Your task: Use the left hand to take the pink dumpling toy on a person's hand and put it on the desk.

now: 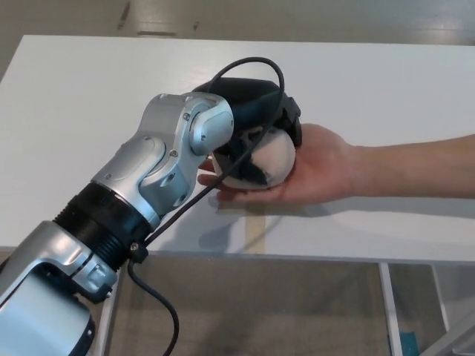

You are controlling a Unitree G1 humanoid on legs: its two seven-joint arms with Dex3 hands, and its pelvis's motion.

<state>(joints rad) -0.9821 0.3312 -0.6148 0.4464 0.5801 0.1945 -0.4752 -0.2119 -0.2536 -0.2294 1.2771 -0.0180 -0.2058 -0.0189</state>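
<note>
The pale pink dumpling toy (pixel 272 157) rests on a person's open palm (pixel 318 165), which reaches in from the right over the white desk (pixel 96 96). My left hand (pixel 252 119) covers the toy from above and from the left, its black fingers (pixel 249 169) wrapped around the toy's top and front. The toy's face is hidden behind my hand. The toy still touches the palm. My right hand does not show.
The person's forearm (pixel 415 163) stretches across the right side of the desk. The desk's front edge runs just below the palm, with a strip of tape (pixel 256 231) on it. A black cable (pixel 245 70) loops over my wrist.
</note>
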